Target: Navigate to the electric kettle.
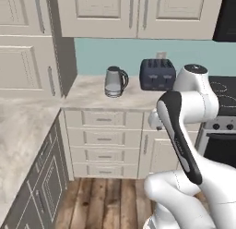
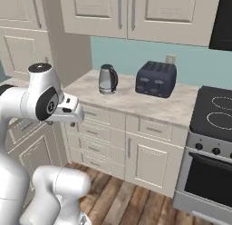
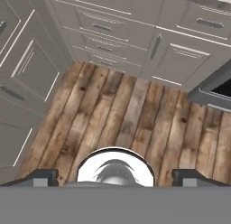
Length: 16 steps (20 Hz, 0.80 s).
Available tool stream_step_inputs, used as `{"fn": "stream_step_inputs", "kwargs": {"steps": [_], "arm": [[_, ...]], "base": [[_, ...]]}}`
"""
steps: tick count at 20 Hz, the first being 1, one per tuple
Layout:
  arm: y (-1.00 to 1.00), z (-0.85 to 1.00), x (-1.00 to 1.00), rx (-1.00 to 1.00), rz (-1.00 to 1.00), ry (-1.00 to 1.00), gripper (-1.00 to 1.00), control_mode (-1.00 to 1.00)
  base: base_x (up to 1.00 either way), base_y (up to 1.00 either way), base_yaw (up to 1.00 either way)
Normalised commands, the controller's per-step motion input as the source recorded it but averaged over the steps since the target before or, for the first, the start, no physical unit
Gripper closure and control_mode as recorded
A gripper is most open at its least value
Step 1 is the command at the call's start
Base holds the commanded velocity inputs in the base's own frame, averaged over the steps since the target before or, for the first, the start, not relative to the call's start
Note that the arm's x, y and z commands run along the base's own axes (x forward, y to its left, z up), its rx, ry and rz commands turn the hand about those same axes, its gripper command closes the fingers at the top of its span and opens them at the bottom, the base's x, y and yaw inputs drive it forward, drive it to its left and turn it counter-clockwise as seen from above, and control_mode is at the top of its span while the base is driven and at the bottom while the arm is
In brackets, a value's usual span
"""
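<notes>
The kettle [image 1: 115, 81] [image 2: 108, 79] stands upright on the far counter [image 1: 92, 96] [image 2: 136, 101], near the wall corner, its handle facing right. A dark toaster [image 1: 157, 74] [image 2: 156, 79] sits to its right, apart from it, against the teal wall. A stove [image 2: 213, 129] adjoins the counter's right end. No brand, label or writing is legible on either appliance. The hand [image 3: 115, 177] hangs over the wooden floor [image 3: 135, 114], pointing down; its fingertips [image 3: 40, 178] stand wide apart, holding nothing. Drawer fronts [image 1: 103, 140] fill the cabinet below the kettle.
</notes>
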Motion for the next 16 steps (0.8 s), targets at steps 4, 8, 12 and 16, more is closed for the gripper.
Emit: {"fn": "stream_step_inputs", "kwargs": {"steps": [4,8,12,16], "arm": [[0.00,0.00,0.00,0.00,0.00,0.00,-1.00,1.00],[0.00,0.00,0.00,0.00,0.00,0.00,-1.00,1.00],[0.00,0.00,0.00,0.00,0.00,0.00,-1.00,1.00],[0.00,0.00,0.00,0.00,0.00,0.00,-1.00,1.00]], "base": [[0.70,0.48,-0.40],[0.73,0.76,-0.29],[0.71,0.75,-0.20],[0.75,0.26,-0.13]]}}
